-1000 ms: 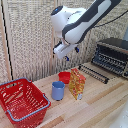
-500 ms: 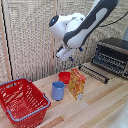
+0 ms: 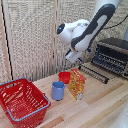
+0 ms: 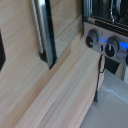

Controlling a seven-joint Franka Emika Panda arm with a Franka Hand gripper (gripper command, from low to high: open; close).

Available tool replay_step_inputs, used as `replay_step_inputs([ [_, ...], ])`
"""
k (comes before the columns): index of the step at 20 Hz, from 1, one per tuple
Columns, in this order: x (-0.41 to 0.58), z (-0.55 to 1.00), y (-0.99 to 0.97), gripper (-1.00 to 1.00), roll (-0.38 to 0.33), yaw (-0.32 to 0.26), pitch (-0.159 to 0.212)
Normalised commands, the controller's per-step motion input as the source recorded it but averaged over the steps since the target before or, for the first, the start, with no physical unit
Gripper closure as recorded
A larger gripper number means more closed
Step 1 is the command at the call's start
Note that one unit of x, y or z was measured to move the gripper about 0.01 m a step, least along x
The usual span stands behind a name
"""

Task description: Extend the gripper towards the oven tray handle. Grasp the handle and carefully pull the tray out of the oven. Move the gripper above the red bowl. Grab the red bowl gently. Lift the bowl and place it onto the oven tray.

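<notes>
The dark oven (image 3: pixel 113 54) stands at the exterior view's right, and its knobs (image 4: pixel 100 42) show in the wrist view. The open glass door sticks out of the oven's front over the table; in the wrist view its handle (image 4: pixel 42 30) is a long dark bar. The red bowl (image 3: pixel 64 76) sits on the table, its right edge behind an orange packet (image 3: pixel 77 83). My gripper (image 3: pixel 78 60) hangs in the air above and slightly to the right of the bowl, between it and the oven door. Its fingers are too blurred to read.
A blue cup (image 3: pixel 58 90) stands just in front of the bowl. A big red wire basket (image 3: pixel 22 100) fills the exterior view's lower left. A slatted wooden screen (image 3: pixel 30 35) backs the table. A black cable (image 4: pixel 98 75) hangs by the oven.
The arm has sunk a little and shifted a good way over the bowl and packet. The bowl, cup, basket and oven door have not moved.
</notes>
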Motion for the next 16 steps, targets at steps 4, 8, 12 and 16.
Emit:
replay_step_inputs([
  [4, 0.184, -0.1, -0.48, -1.0, -0.243, 0.0, 0.034],
  [8, 0.006, 0.01, -0.61, -1.0, -0.069, 0.001, -0.004],
  [12, -0.133, 0.0, -0.85, -1.0, 0.016, 0.001, -0.029],
  [16, -0.174, 0.0, -0.94, -1.0, 0.003, 0.003, -0.043],
])
